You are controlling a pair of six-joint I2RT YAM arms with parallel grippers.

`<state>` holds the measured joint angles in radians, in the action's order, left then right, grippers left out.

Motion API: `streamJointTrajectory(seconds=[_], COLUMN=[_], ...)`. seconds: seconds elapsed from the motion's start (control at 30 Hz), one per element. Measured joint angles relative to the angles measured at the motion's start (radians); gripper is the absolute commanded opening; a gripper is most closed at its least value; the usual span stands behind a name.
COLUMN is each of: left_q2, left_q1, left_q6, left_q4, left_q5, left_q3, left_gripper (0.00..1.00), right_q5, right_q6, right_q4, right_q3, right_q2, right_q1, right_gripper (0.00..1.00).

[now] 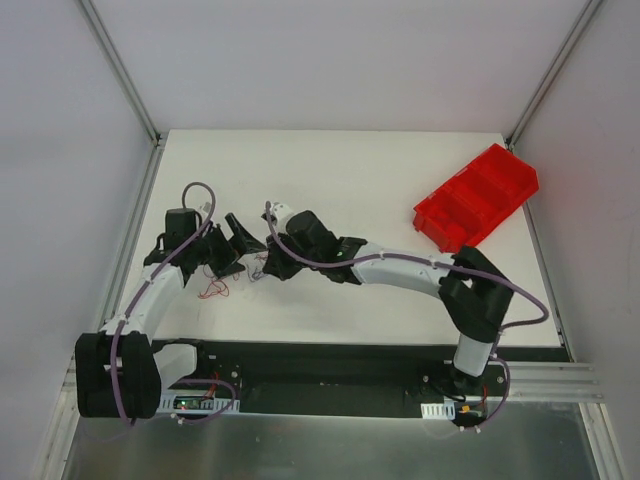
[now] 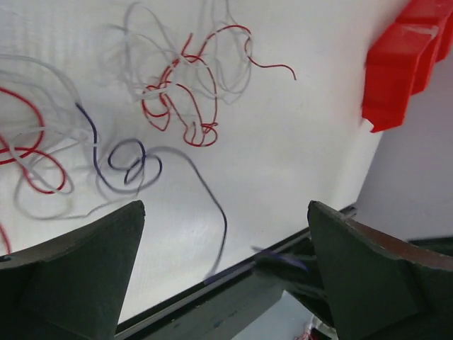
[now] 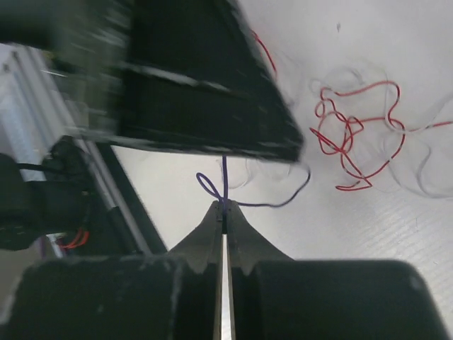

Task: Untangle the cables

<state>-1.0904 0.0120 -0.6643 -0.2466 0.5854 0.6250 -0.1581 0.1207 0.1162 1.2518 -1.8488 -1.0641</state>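
Red, whitish and purple cables lie loosely tangled toward the near left edge of the table. Above them the left tool stands wide apart, holding nothing. The right tool is pinched together on a purple strand. Step judged: drawing that strand clear. Next calls for a slow, steady pull away from the tangle.

Pale walls around a white table, seemingly evenly lit.

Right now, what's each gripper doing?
Left gripper: open, holding nothing.
Right gripper: closed on a purple cable.
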Motion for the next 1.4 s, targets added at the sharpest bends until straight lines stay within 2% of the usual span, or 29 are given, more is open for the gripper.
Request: streamJointTrajectory(seconds=[0.1,0.27,0.5,0.67,0.83,0.97,1.03,1.17,1.27,1.4], left_q2=[-0.050,-0.189,-0.315,-0.277,-0.076,0.017,0.066,0.161,0.169,0.094], left_q1=[-0.041,-0.092,-0.119,-0.131,-0.140,-0.270,-0.385,-0.600,-0.674,-0.694], left_q6=[-0.051,-0.113,-0.237,-0.235,-0.157,-0.054,0.002,0.113,0.171,0.217], left_q4=[0.105,0.236,0.428,0.451,0.430,0.430,0.452,0.539,0.600,0.626], left_q5=[0.068,0.102,0.119,0.106,0.088,0.083,0.067,-0.021,-0.084,-0.163], left_q3=[-0.026,-0.026,-0.072,-0.104,-0.092,-0.020,0.000,-0.011,-0.019,-0.006], left_gripper=[0.98,0.98,0.93,0.96,0.92,0.96,0.99,0.99,0.98,0.89], right_q5=[-0.022,-0.031,0.059,0.127,0.193,0.232,0.254,0.285,0.294,0.301], right_q6=[0.002,-0.002,-0.079,-0.150,-0.186,-0.188,-0.184,-0.166,-0.151,-0.140], right_q4=[0.001,-0.041,-0.237,-0.310,-0.369,-0.438,-0.477,-0.537,-0.557,-0.589], right_q3=[-0.006,-0.006,0.077,0.217,0.243,0.244,0.252,0.275,0.282,0.284], right_q2=[0.099,0.242,0.492,0.578,0.617,0.617,0.616,0.618,0.621,0.638], right_q1=[0.000,0.000,0.003,0.018,0.044,0.066,0.074,0.095,0.105,0.105], right_gripper=[0.00,0.00,0.00,0.00,0.00,0.00,0.00,0.00,0.00,0.00])
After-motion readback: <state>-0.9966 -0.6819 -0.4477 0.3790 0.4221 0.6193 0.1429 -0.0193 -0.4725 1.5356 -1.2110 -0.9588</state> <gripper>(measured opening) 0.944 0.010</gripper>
